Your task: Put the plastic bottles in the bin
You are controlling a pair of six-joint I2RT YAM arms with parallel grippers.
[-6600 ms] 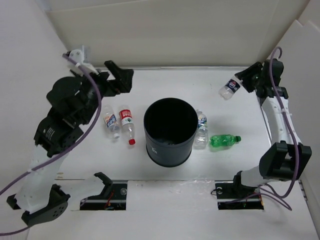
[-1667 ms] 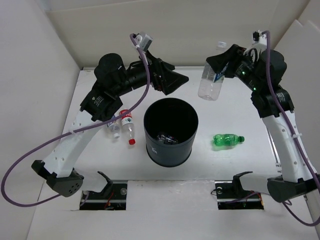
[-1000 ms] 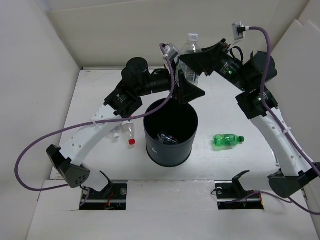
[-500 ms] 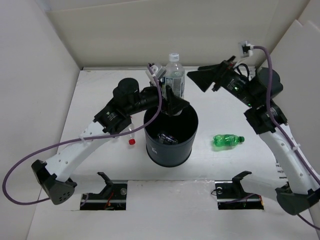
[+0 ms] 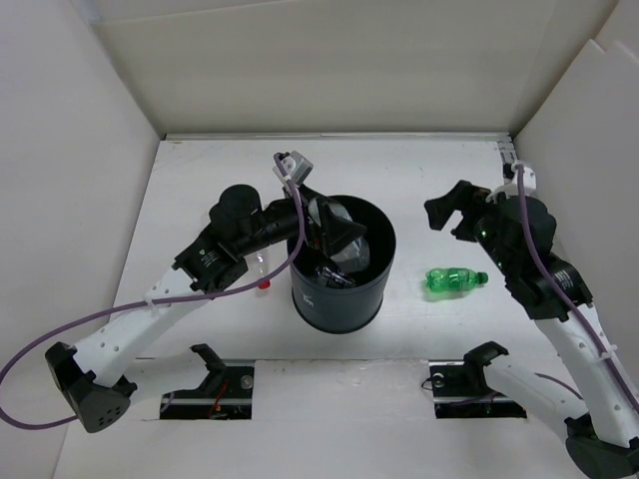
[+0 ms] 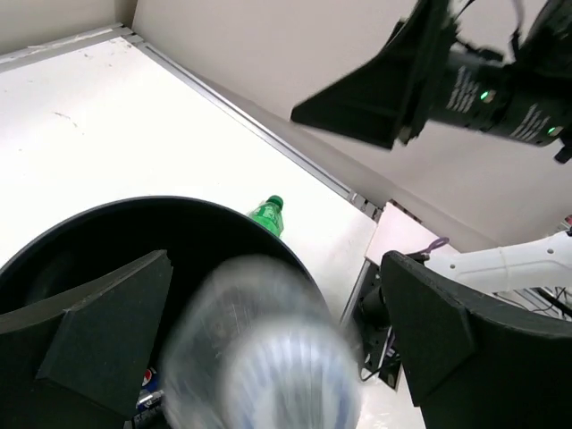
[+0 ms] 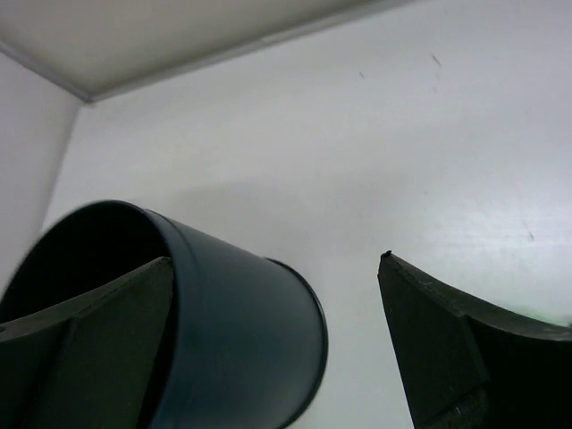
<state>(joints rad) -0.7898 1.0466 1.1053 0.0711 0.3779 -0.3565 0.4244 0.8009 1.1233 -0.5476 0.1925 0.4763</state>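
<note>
Bin (image 5: 344, 309): black, upright, open-topped, directly under left gripper (image 5: 337, 232). Clear bottle (image 6: 259, 357): blurred, between its spread jaws, over the bin mouth. Green bottle (image 5: 451, 280): on its side, near right gripper (image 5: 454, 212), on its base-ward side.

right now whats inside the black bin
A clear bottle, blurred, sits in the bin's mouth between the open left gripper's fingers. Below, part of another blue-labelled bottle shows; the gripper and bottle cover the rest of the floor.

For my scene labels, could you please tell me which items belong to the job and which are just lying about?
Job: bin; green bottle; red-capped bottle, partly hidden; blurred clear bottle above the bin's opening.
Not the job: purple cables; black brackets at the near edge.
</note>
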